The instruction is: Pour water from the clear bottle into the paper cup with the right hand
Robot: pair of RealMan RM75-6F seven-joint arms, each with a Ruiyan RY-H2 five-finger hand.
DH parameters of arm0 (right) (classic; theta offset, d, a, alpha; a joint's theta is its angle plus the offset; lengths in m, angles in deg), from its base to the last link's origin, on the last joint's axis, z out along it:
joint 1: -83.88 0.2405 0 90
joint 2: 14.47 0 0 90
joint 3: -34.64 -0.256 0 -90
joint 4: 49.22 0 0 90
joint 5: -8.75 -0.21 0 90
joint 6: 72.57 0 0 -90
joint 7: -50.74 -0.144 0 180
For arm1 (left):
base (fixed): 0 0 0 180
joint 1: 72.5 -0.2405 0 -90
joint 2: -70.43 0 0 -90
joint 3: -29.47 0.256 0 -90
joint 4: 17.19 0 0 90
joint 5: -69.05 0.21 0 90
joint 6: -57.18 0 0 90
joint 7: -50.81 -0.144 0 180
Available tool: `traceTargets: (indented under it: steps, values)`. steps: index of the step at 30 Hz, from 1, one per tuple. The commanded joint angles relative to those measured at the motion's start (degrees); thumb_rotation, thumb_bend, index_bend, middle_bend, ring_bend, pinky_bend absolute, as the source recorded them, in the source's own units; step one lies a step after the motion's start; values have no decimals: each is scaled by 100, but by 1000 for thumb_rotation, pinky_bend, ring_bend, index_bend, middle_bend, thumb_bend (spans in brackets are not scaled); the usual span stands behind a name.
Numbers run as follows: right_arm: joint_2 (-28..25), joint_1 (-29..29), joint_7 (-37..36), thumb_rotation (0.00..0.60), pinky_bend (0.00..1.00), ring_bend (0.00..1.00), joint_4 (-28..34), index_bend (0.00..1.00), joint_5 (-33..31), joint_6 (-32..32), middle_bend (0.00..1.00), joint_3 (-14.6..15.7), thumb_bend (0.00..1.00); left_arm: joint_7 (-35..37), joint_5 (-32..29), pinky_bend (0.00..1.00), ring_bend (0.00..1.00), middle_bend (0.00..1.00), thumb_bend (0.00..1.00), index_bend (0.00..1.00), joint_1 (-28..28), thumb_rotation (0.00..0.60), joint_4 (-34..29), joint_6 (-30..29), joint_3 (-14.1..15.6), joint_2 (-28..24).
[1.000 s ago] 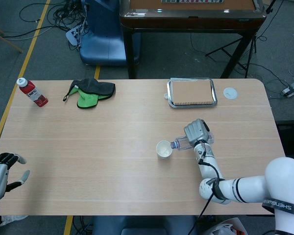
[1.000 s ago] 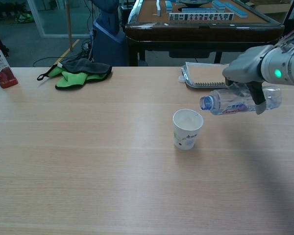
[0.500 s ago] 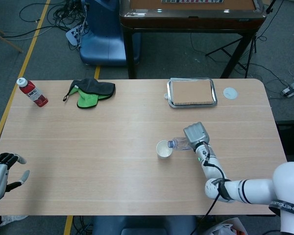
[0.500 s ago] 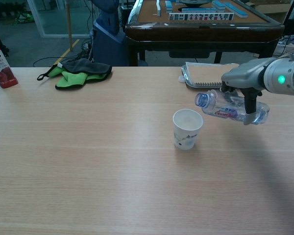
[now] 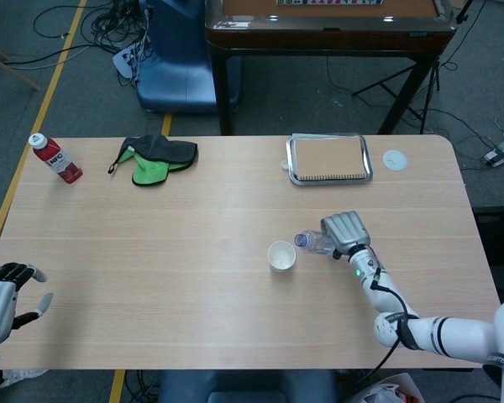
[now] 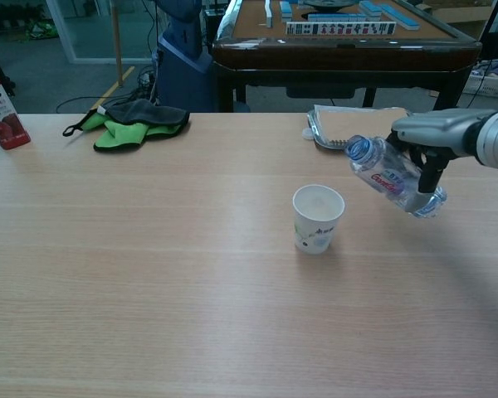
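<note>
A white paper cup [image 6: 318,217] [image 5: 281,255] stands upright near the middle of the table. To its right my right hand [image 6: 432,143] [image 5: 345,231] holds the clear bottle [image 6: 391,175] [image 5: 314,243] above the table. The bottle is uncapped and tilted, with its mouth raised and pointing up and left, clear of the cup's rim. My left hand [image 5: 2,300] is held above the table's front left edge, fingers apart and holding nothing.
A red NFC juice bottle [image 5: 55,158] [image 6: 1,110] stands at the far left. A green and black cloth [image 5: 155,157] [image 6: 129,123] lies at the back. A metal tray [image 5: 329,159] [image 6: 349,127] with a brown insert and a small white cap [image 5: 395,159] are at the back right.
My right hand has drawn the bottle right, away from the cup, and turned its mouth upward from the nearly level pouring tilt. The left hand has stayed put.
</note>
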Motion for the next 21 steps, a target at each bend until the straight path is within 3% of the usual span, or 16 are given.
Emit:
traceTargets:
  steps: [1,12,21]
  values:
    - [82,-497,-1005,600,573,522,-427,617,1004,-109,579,-81,26,-16,2,603,330,446,244,496,5,600,8,11,5,8]
    - [508,-1161,-2875,600,573,522,-1321,617,2755,268,579,-95,26,-77,-1,603,329,446,244,496,11,600,47,4,-1,41]
    - [1039,-1512,-4195,600,573,522,-2283,617,3626,611,577,-60,25,-89,-1,602,330,446,244,496,13,600,51,13,6,44]
